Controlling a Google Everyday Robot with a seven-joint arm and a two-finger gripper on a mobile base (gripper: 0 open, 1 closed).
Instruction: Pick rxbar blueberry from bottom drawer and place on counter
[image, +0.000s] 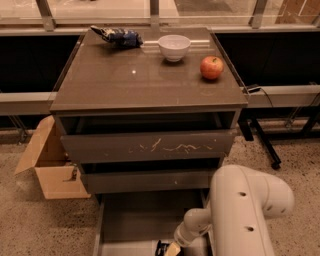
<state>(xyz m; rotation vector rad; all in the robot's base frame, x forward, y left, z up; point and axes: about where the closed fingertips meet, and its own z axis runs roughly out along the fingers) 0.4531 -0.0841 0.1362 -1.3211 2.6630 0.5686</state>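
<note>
The bottom drawer (142, 220) is pulled open at the foot of the cabinet, and its flat floor shows. The rxbar blueberry (161, 247), a small dark bar, lies on the drawer floor at the front, cut off by the picture's lower edge. My gripper (172, 248) reaches down into the drawer from the right, with its pale tip right beside the bar and touching or nearly touching it. My white arm (240, 210) fills the lower right. The counter (125, 80) is the glossy top of the cabinet.
On the counter stand a white bowl (174, 46), a red apple (211, 67) and a blue-and-white snack bag (117, 36). The scratched-front drawer (150, 146) and the middle drawer (150, 180) stick out slightly. A cardboard box (50, 170) sits on the floor at the left.
</note>
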